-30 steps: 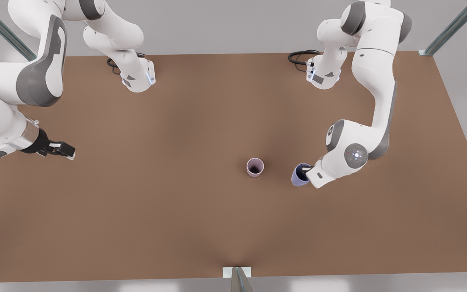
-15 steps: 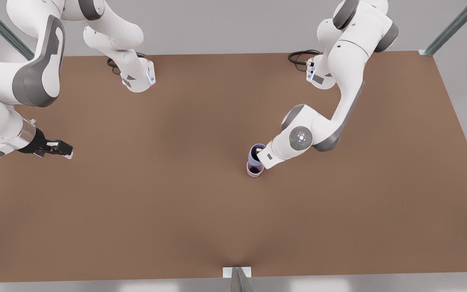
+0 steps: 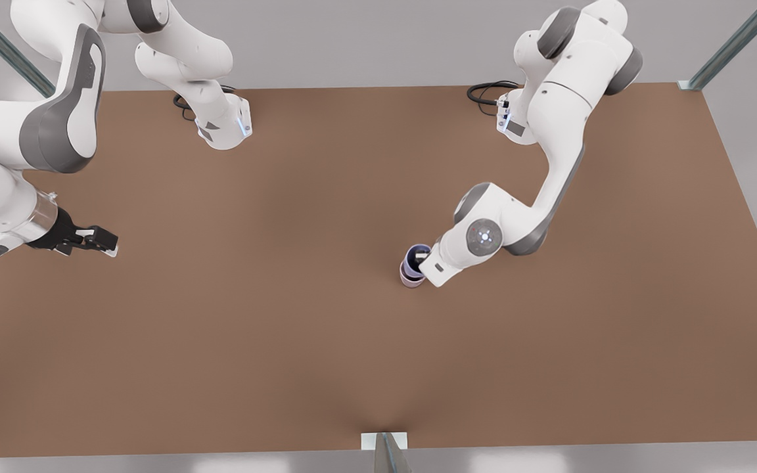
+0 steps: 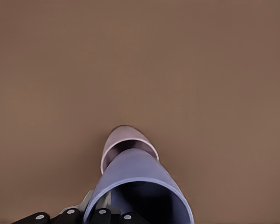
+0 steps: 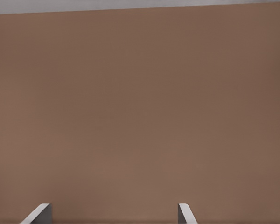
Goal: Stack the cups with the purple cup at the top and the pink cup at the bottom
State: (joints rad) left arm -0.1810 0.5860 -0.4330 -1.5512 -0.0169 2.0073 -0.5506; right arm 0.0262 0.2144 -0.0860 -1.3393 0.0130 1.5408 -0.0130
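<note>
Since the earlier frames the purple cup (image 3: 414, 257) has travelled from the front view's right to centre and now sits lower, nested into the pink cup (image 3: 411, 280).

Front view: left gripper (image 3: 426, 264) just right of centre, jaws holding the purple cup's rim. Right gripper (image 3: 97, 242) waits at far left, almost unmoved.

Left wrist view: purple cup (image 4: 137, 186) seats inside the pink cup (image 4: 123, 140).

Right wrist view: bare table (image 5: 140, 107); jaws wide, holding nothing.

Judgement: stack nearly done; release remains.

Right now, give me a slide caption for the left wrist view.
Left end effector lowers the purple cup into the pink cup on the brown table.
</note>
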